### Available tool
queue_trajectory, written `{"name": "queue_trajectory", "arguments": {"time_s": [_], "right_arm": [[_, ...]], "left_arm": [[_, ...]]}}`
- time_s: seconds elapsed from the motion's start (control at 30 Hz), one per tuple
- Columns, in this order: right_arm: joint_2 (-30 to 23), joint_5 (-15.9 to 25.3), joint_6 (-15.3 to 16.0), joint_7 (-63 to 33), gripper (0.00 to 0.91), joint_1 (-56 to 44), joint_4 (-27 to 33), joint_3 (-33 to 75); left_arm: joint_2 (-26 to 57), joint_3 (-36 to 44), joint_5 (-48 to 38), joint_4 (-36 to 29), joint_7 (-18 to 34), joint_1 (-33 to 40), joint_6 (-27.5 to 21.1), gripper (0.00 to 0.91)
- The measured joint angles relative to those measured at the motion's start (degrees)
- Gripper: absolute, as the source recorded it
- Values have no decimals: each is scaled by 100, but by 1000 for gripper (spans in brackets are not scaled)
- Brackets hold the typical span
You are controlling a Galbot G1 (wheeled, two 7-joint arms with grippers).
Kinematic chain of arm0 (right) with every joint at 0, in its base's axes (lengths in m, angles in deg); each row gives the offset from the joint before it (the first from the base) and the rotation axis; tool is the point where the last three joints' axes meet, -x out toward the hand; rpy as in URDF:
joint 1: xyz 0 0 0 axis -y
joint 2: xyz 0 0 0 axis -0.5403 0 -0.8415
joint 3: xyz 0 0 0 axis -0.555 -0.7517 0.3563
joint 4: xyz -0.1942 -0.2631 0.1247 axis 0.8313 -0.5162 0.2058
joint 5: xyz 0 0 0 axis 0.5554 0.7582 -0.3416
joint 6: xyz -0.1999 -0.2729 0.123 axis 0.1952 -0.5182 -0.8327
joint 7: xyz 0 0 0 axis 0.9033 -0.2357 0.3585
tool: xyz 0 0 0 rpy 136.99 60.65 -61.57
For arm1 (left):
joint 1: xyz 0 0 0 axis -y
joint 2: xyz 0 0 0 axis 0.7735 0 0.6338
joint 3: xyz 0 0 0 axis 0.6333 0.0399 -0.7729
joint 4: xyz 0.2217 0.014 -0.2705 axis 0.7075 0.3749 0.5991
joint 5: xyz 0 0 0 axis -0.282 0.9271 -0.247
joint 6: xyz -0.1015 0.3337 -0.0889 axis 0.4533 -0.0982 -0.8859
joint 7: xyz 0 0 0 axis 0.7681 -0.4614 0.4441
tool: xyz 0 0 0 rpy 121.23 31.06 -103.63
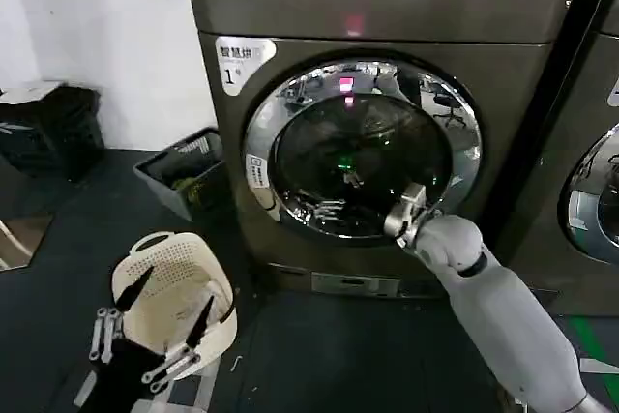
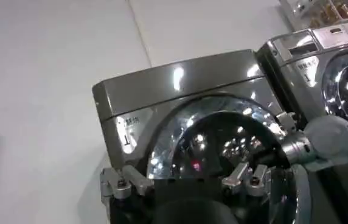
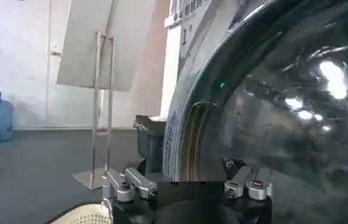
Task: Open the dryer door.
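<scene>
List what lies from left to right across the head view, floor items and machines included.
Black crate → dark open bin → white perforated plastic basket with the left gripper over it → chrome-rimmed round dryer door → right gripper at the door's lower right rim → second dark machine.

Dark floor [image 1: 319, 355] under the dryer [image 1: 387, 16], white basket [image 1: 169, 282], dark bin [image 1: 184, 176].

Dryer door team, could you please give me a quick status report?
Right gripper open, at the lower right chrome rim of the dryer door. Door shut on the dryer. Left gripper open, low by the white basket.
</scene>
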Motion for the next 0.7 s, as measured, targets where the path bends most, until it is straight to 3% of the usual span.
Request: {"name": "queue_trajectory", "arguments": {"time_s": [0.7], "right_arm": [[-490,161,57,-296,907,429,434,-469]], "left_arm": [[-41,14,31,-12,-3,22,-5,907]]}}
